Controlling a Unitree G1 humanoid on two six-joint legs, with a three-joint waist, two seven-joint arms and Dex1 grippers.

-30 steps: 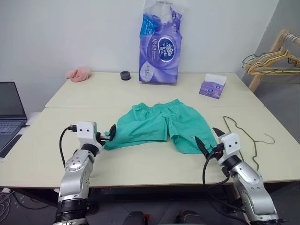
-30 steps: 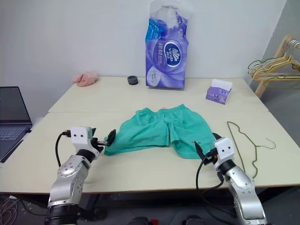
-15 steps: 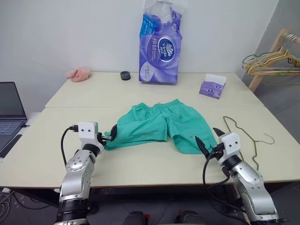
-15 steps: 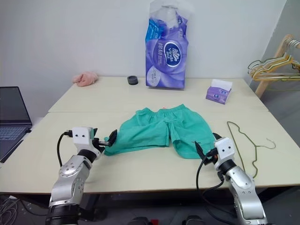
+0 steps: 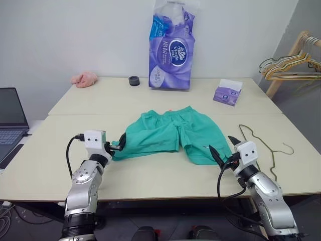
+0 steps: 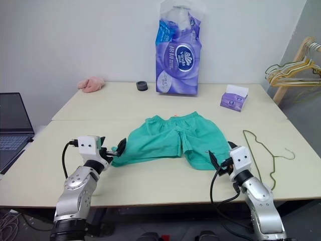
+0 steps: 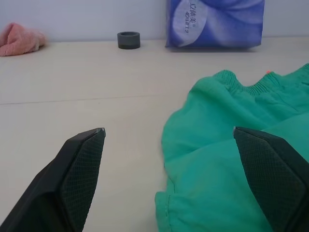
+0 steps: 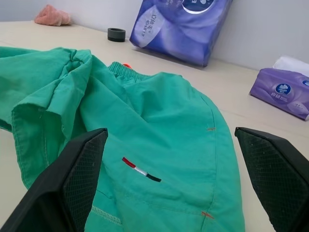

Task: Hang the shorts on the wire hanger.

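Note:
The teal-green shorts [image 5: 173, 133] lie spread flat in the middle of the table, waistband toward the far side with a bit of orange drawstring [image 8: 126, 65] at it. My left gripper [image 5: 116, 143] stands open at the left leg's hem, well above the tabletop, nothing between its fingers [image 7: 77, 159]. At the right leg's hem my right gripper [image 5: 221, 149] is open too, its fingers [image 8: 79, 159] spread over the cloth. The thin dark wire hanger [image 5: 261, 138] lies flat on the table just right of the shorts and of my right gripper.
A tall purple tissue pack [image 5: 171, 47] stands at the back centre beside a small black ring [image 5: 134, 81]. A pink fuzzy cloth [image 5: 84, 78] lies back left, a purple tissue box [image 5: 227, 92] back right. A laptop [image 5: 11, 118] sits far left; a rack of hangers [image 5: 293, 63] far right.

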